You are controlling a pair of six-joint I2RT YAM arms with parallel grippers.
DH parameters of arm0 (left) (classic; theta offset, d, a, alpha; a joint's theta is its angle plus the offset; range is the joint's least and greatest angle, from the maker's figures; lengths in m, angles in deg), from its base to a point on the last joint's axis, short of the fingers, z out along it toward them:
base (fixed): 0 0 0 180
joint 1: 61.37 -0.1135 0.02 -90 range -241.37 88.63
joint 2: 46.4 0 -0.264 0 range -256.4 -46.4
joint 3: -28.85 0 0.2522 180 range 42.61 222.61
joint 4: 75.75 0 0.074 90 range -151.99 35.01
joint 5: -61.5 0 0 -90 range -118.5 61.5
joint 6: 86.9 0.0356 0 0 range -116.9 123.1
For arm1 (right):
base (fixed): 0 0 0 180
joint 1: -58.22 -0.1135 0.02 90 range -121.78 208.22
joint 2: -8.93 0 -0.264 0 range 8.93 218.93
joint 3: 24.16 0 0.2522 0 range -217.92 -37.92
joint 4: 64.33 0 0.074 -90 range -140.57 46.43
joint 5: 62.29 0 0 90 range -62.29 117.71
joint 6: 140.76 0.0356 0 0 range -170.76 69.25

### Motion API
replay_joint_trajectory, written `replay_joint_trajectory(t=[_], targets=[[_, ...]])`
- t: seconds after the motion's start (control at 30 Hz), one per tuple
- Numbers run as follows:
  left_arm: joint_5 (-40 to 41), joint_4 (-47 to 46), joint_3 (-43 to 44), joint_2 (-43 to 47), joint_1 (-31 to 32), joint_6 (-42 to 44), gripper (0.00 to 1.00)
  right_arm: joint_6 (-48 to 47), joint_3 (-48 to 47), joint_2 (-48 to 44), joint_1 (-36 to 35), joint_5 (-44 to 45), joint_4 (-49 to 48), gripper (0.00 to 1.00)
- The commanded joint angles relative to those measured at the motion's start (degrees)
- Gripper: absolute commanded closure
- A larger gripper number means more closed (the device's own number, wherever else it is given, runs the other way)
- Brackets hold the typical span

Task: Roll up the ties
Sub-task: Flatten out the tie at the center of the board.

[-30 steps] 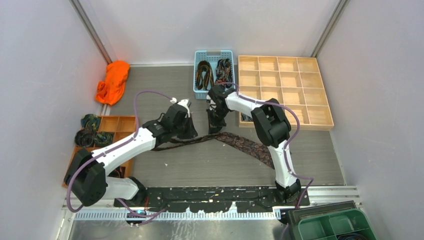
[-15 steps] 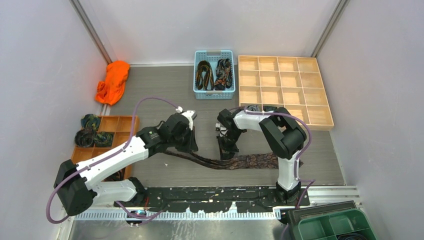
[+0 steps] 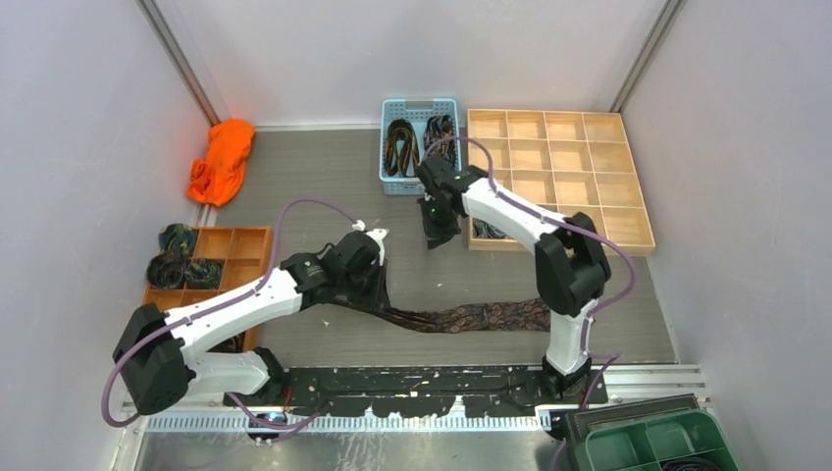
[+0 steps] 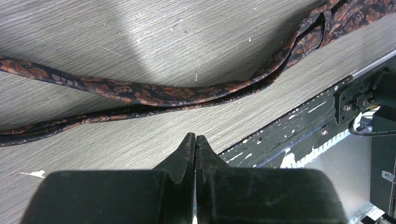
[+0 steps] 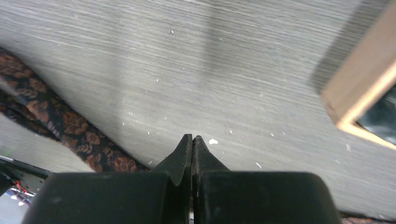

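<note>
Top external view gives us the table (image 3: 324, 186), with the tray (image 3: 564, 157) and basket (image 3: 419, 104) at its far side. One tie (image 3: 461, 317) lies stretched left to right along the near edge, just beside the rail (image 3: 442, 378), wide end to the right. Our left gripper (image 4: 195, 140), closed on nothing, stands just beside the narrow half and is nearer, while our right gripper (image 5: 192, 139), also closed and empty, sits well apart by the tray corner. We judge the roll should run along the tie's length, with bare table beyond it for room.
</note>
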Motion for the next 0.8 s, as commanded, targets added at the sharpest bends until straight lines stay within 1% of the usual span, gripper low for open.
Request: replay_joint_trajectory(t=[0.0,0.07,0.13,0.27,0.37,0.47,0.53,0.63,0.77], targets=[[0.09,-0.5,3.57,-1.33,0.15,-1.94,1.0,-0.76,0.8,-9.75,-0.61,3.65,3.31,0.99],[0.27,1.16,3.71,-1.69,0.15,-2.52,1.0,-0.48,4.5,-13.46,-1.87,0.29,3.39,0.99],[2.92,3.89,3.84,-1.74,0.15,-3.13,1.0,0.88,8.83,-17.57,-3.59,-3.51,2.13,0.99],[16.28,9.48,5.4,-1.43,-0.01,-5.26,1.0,4.94,16.5,-21.47,-8.47,-10.95,-2.67,0.99],[23.96,13.96,8.89,-1.65,-0.76,-8.07,1.0,8.24,20.87,-21.67,-12.02,-14.55,-6.43,0.99],[29.15,16.06,11.23,-0.95,-1.99,-10.54,1.0,11.0,24.79,-21.31,-15.15,-16.67,-11.01,0.99],[29.37,15.59,11.57,-0.14,-3.34,-10.78,1.0,11.79,26.08,-20.39,-15.69,-17.67,-12.88,0.99],[27.99,14.74,11.47,0.61,-5.01,-10.3,1.0,10.21,25.44,-17.09,-15.38,-16.85,-12.47,0.99],[27.42,15.46,11.12,1.0,-5.77,-9.87,1.0,6.61,22.53,-10.67,-12.32,-15.04,-11.1,0.99]])
